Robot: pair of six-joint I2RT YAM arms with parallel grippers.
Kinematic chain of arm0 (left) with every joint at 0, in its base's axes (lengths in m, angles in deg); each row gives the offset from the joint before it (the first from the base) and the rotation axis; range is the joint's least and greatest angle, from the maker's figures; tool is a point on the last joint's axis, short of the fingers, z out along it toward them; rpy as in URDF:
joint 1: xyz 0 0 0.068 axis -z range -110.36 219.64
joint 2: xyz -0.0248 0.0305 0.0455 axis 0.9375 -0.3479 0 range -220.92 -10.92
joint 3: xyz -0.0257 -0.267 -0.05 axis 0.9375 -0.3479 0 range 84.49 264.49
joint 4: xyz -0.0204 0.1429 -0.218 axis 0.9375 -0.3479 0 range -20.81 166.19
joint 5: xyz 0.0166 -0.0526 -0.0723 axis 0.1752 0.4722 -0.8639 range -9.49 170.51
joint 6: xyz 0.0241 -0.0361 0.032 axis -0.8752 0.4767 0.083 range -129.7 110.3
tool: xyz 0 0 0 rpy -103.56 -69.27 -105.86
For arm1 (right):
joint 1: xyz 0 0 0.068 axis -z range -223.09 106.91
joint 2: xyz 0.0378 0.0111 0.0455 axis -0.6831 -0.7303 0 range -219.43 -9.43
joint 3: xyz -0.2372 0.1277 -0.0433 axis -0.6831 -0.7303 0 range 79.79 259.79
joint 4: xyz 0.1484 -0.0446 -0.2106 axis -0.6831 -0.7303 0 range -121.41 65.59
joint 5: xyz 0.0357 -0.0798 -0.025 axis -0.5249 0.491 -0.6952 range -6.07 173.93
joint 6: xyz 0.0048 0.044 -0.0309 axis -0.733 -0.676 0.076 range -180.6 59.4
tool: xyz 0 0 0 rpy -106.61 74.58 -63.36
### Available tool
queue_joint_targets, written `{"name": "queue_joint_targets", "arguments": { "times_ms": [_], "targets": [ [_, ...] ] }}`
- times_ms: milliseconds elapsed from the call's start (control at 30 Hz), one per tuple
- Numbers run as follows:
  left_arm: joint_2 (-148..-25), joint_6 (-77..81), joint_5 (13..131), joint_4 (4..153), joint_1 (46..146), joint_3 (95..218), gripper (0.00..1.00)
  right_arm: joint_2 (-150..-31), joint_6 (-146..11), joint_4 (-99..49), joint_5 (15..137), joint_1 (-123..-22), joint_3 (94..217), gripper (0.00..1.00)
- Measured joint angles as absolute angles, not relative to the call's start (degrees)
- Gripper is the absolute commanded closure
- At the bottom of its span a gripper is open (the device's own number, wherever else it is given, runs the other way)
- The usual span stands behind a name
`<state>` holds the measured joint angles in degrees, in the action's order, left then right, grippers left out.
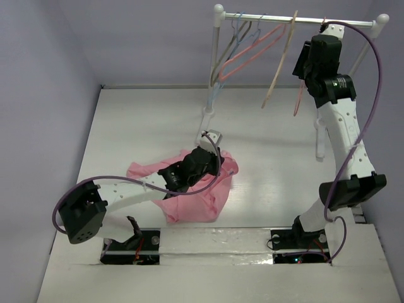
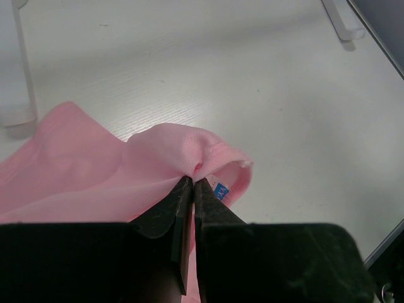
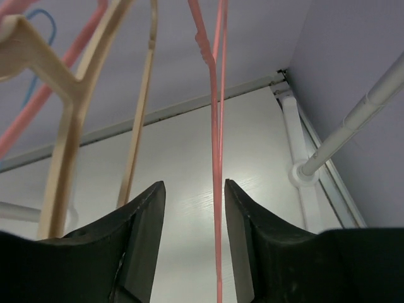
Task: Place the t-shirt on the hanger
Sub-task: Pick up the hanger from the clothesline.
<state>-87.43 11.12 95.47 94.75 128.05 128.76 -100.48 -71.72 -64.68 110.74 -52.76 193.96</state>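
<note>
The light pink t-shirt (image 1: 196,203) lies crumpled on the white table (image 1: 145,126) in front of the left arm. My left gripper (image 1: 214,165) is shut on a fold of the t-shirt (image 2: 95,164) at the collar, beside a small blue label (image 2: 221,190); in the left wrist view the gripper (image 2: 194,181) pinches the cloth well above the table. My right gripper (image 1: 299,66) is raised to the rack and open (image 3: 194,186). The thin salmon-pink hanger (image 1: 298,101) hangs there, and its bar (image 3: 216,126) runs between the open fingers, nearer the right one, untouched.
A white rack rail (image 1: 284,19) crosses the back. On it hang a tan wooden hanger (image 1: 281,60), also in the right wrist view (image 3: 69,113), blue and grey wire hangers (image 1: 230,57) and another pink hanger (image 1: 259,47). A rack post (image 3: 353,126) stands at the right.
</note>
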Motion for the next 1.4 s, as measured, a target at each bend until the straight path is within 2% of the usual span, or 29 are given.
{"name": "queue_joint_targets", "arguments": {
  "times_ms": [233,367,433,467,533,767,1033,1167,1400],
  "targets": [
    [-87.17,10.49,94.40,95.94,128.05,128.00,1.00,-105.59,-70.82,-67.32,108.92,-50.42,198.90,0.63],
    [-87.02,10.29,94.16,96.79,128.05,127.67,1.00,-105.92,-70.80,-67.39,107.65,-49.11,198.75,0.84],
    [-86.93,10.27,94.03,96.94,128.05,127.43,1.00,-105.85,-70.78,-67.17,107.50,-48.91,198.16,0.89],
    [-86.91,10.27,93.99,97.03,128.05,127.39,1.00,-105.81,-70.73,-66.91,107.41,-48.72,197.85,0.96],
    [-86.93,10.20,93.99,97.03,128.05,127.37,1.00,-105.81,-70.54,-66.27,107.17,-48.70,197.24,1.00],
    [-86.93,9.83,94.38,97.03,128.05,127.37,1.00,-105.22,-69.38,-65.35,106.15,-48.70,196.83,1.00],
    [-86.91,9.83,94.47,97.05,128.05,127.37,1.00,-98.90,-67.48,-62.01,104.70,-48.70,193.42,1.00],
    [-86.91,9.83,94.47,97.27,128.05,127.23,1.00,-93.55,-67.17,-58.73,103.76,-48.70,187.99,1.00],
    [-86.84,9.85,94.42,97.86,128.05,126.56,1.00,-83.10,-67.69,-53.22,100.16,-48.67,170.40,1.00]
  ]
}}
